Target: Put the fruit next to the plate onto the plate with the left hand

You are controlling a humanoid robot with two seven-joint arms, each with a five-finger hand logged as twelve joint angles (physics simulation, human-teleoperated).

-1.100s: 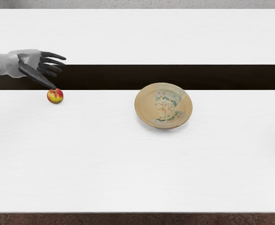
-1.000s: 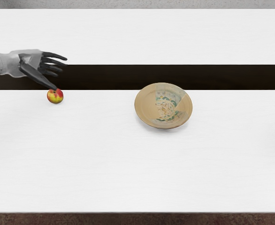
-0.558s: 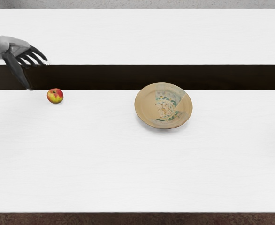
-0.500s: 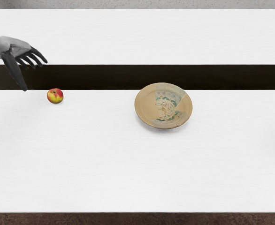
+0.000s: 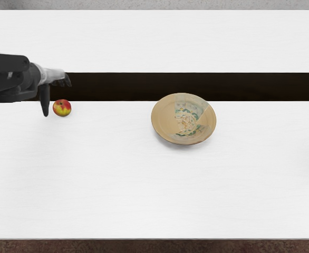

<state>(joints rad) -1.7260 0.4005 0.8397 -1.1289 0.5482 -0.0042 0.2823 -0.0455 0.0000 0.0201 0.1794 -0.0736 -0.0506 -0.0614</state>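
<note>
**Left hand poised at the apple, plate well off to the right**

The left hand point(image 5: 52, 84) comes in from the left edge on a dark forearm point(image 5: 7, 77) and hangs over the back edge of the near white surface point(image 5: 144, 184). Its fingers point(image 5: 45, 104) are loosely spread and hold nothing. One dark digit points straight down, its tip just left of the apple point(image 5: 62, 107), with a thin strip of white showing between them. The other digits are bunched above and behind the fruit, seen against the dark gap point(image 5: 207, 87) that separates the near surface from a second white surface point(image 5: 170, 42) farther back. Whether any of them touches the apple cannot be told from this angle.

The apple is small, red with a yellow patch, and sits on the near surface close to its back edge, stem end up. It is not on the plate.

The plate point(image 5: 158, 117) lies well apart from the fruit, to its right, near the middle of the view. It is round and tan, with a pale central motif edged in blue-green strokes. Its far rim just overlaps the dark gap.
</note>
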